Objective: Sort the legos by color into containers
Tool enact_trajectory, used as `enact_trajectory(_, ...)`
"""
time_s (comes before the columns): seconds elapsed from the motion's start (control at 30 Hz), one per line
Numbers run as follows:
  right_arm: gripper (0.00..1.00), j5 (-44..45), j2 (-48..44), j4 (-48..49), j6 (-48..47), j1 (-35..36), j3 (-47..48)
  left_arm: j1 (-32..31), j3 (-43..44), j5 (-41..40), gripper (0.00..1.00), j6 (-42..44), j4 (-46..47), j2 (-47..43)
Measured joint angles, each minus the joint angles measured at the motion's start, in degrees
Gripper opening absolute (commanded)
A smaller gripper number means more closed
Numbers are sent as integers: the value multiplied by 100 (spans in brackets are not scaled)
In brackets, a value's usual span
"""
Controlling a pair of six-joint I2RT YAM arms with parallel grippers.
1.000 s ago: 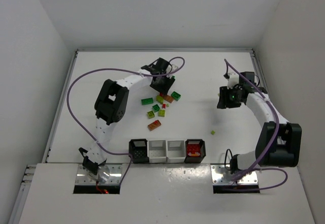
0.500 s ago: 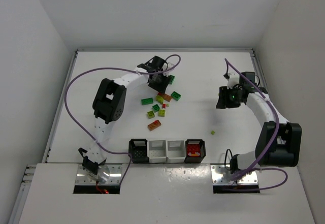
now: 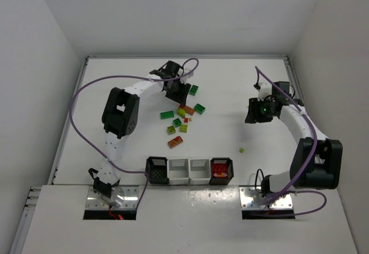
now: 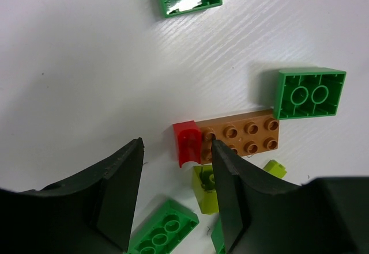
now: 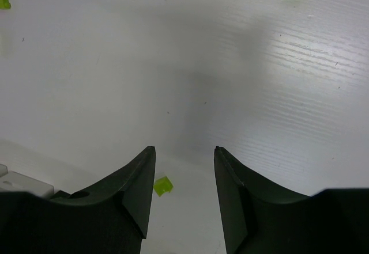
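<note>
Reaching far, the left gripper (image 4: 176, 150) gapes empty near a red brick (image 4: 186, 143); the right gripper (image 5: 183, 150) hangs open. Four bins (image 3: 179, 162) line the worktop's (image 3: 230, 81) near edge.

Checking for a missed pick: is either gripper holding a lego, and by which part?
Nothing is held: the left gripper and the right gripper both stand open, nothing between their jaws.

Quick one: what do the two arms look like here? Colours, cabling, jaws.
Both the left arm and right arm have white links with black joint housings and black, curved jaws. A purple cable loops along each arm. Each is bolted to a metal base plate. A green light glows at the right wrist.
</note>
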Motion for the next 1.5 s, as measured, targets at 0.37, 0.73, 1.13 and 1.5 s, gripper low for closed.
enact_trajectory(0.37,46,-24,0,-2,0,0,0,9,0,-302,56,-22,-2,0)
enact_trajectory(0.73,46,-28,0,-4,0,0,0,7,52,-1215,54,-33,92,-2)
enact_trajectory(1.13,46,-66,0,-7,-28,0,-7,55,-103,-1281,54,-9,229,-96)
enact_trajectory(1.5,46,-114,0,-37,-42,0,-98,55,-219,-968,54,-2,271,-422)
